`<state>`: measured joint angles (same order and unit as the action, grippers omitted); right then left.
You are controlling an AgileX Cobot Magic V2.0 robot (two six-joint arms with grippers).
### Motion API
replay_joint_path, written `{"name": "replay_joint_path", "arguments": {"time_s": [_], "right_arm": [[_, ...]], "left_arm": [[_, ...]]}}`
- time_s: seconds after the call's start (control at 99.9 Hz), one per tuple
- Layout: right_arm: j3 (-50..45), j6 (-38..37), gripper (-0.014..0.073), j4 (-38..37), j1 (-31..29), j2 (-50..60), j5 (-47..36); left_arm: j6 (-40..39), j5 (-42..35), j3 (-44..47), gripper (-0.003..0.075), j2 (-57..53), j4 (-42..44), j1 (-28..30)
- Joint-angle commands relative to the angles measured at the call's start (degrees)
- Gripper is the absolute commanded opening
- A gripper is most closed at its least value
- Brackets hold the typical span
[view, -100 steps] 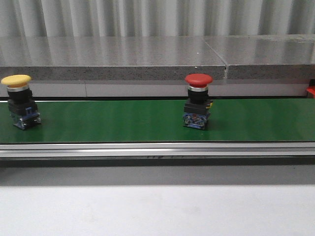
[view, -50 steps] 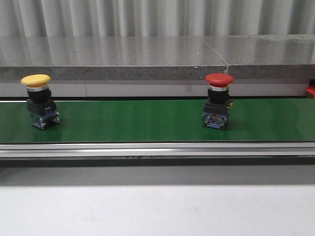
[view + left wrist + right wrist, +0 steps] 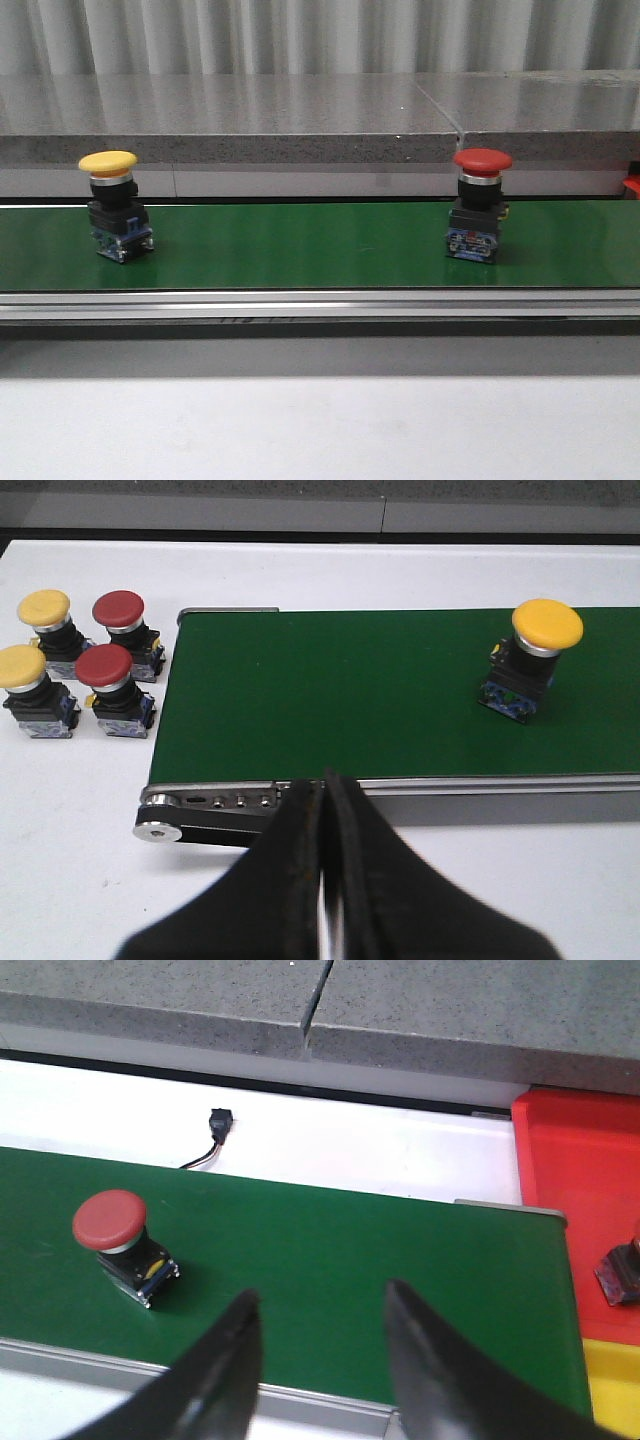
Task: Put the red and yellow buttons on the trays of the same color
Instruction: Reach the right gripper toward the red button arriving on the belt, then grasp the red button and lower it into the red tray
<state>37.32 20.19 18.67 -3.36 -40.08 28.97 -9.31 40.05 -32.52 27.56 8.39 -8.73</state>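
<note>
Both buttons on the green belt [image 3: 300,245] have travelled toward the robot's right over the last second: the yellow button [image 3: 115,205] has moved in from the left edge of the front view, and the red button [image 3: 478,205] has gone from mid-belt to well right of centre. The belt appears to be running, carrying the red one toward the right arm and the trays, so a pick of it looks close.

The right hand [image 3: 320,1345] is open, its dark fingers spread wide above the near edge of the belt, with the red button off to one side and not yet between them. The red tray [image 3: 580,1190] lies just past the belt's end, a strip of yellow tray [image 3: 610,1380] beside it. The left hand [image 3: 325,870] has its fingers pressed together, holding nothing.

Each button has a smooth domed mushroom cap on a blocky black body with a blue base. The belt is matte and flat, framed by a metal rail. Four spare buttons [image 3: 80,660] stand on the white surface [image 3: 80,830] beside the belt's roller end
</note>
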Motion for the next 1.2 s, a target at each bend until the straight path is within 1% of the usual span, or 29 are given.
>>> {"name": "replay_joint_path", "arguments": {"time_s": [0.0,0.05,0.13,0.27,0.38,0.57,0.761,0.911,1.191], "right_arm": [[1.59,0.59,0.0615,1.13,0.08,0.16,-2.61],[1.59,0.59,0.0669,1.13,0.08,0.16,-2.38],[1.59,0.59,0.0644,1.18,0.08,-0.11,-2.33],[1.7,0.59,0.0644,1.24,0.08,-2.76,-2.05],[2.02,0.59,0.0644,1.24,0.31,-6.89,-1.39],[2.14,3.76,0.0644,1.24,4.8,-15.49,-2.21],[2.21,4.24,0.0644,1.24,9.41,-23.7,-7.86],[5.43,4.24,0.0644,1.24,11.11,-28.98,-9.5],[13.07,4.75,0.0644,1.19,11.17,-38.95,-9.86]], "left_arm": [[-0.13,-3.54,-1.65,-0.0021,0.2,0.16,-0.67],[-0.13,-3.54,-1.65,-0.0021,0.2,0.16,-0.67],[-0.13,-3.54,-1.65,-0.0021,0.2,0.16,-0.67],[-0.13,-3.54,-1.65,-0.0021,0.2,0.16,-0.67],[-0.13,-3.54,-1.65,-0.0021,0.2,0.16,-0.67],[-0.13,-3.54,-1.65,-0.0021,0.2,0.16,-0.67],[-0.13,-3.54,-1.65,-0.0021,0.2,0.16,-0.67],[-0.13,-3.54,-1.65,-0.0021,0.2,0.16,-0.67],[-0.13,-3.54,-1.65,-0.0021,0.2,0.16,-0.67]]}}
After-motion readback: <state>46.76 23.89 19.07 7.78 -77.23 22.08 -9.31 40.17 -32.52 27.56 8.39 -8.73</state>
